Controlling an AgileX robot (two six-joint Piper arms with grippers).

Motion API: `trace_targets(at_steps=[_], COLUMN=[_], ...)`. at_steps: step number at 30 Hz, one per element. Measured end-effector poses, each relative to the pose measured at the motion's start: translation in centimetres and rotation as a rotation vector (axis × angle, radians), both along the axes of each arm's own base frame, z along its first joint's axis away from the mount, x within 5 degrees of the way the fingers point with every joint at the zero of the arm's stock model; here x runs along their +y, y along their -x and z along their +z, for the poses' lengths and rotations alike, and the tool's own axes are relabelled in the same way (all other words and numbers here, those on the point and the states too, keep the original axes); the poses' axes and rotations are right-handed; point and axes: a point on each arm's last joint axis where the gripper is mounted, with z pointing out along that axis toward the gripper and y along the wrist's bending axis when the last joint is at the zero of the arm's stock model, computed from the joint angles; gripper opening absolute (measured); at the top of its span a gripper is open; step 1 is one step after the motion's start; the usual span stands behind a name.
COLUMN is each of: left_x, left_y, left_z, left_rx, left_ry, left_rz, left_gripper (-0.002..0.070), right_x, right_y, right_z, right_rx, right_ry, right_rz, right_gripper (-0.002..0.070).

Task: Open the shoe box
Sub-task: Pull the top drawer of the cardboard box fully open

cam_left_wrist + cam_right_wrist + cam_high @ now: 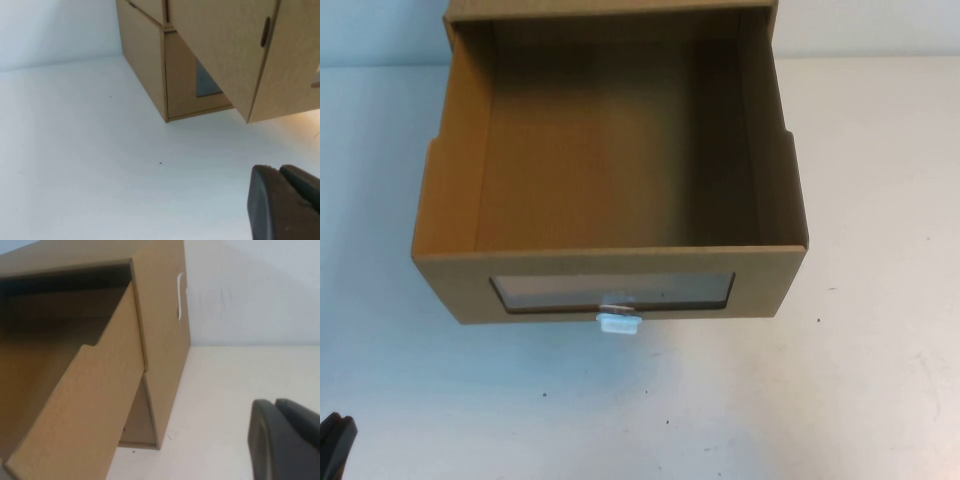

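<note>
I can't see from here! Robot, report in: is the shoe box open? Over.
Left pincer shut, low at near left, holding nothing. Right pincer shut, off the box's right side. Shoe box drawer pulled out, empty inside. Nothing blocking.

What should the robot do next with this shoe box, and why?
Probably nothing but rest: the drawer is already pulled far out, inside showing. The left claw sits shut at the table's near left corner, the right claw shut to the box's right, both clear.
</note>
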Motion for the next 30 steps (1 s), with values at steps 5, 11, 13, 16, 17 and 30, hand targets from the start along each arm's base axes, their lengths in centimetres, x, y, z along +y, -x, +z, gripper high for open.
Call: trace_targets(at_steps=[5, 11, 13, 16, 17, 30], left_x=[0.0, 0.0, 0.0, 0.0, 0.0, 0.0], left_y=[0.0, 0.0, 0.0, 0.0, 0.0, 0.0], left_z=[0.0, 0.0, 0.0, 0.0, 0.0, -0.1], left_rx=[0.002, 0.004, 0.004, 0.006, 0.006, 0.008], left_ry=[0.001, 0.001, 0.001, 0.001, 0.001, 0.0], left_rz=[0.0, -0.001, -0.001, -0.001, -0.001, -0.002], left_gripper=[-0.0005, -0.0005, -0.0005, -0.0005, -0.0005, -0.0005], right_x=[0.0, 0.0, -0.1, -1.1, -1.6, -4.9], right_y=[0.0, 0.0, 0.1, 0.6, 0.9, 7.9], right_z=[0.0, 0.0, -0.1, -0.5, -0.7, -8.8], right_rx=[0.0, -0.007, -0.004, 0.037, 0.055, -0.038], right_ry=[0.0, 0.023, 0.068, 0.128, 0.131, 0.126], right_rz=[0.0, 0.0, 0.0, -0.044, -0.07, -0.298], right_gripper=[-0.0013, -0.0013, -0.0014, -0.0013, -0.0013, -0.0013])
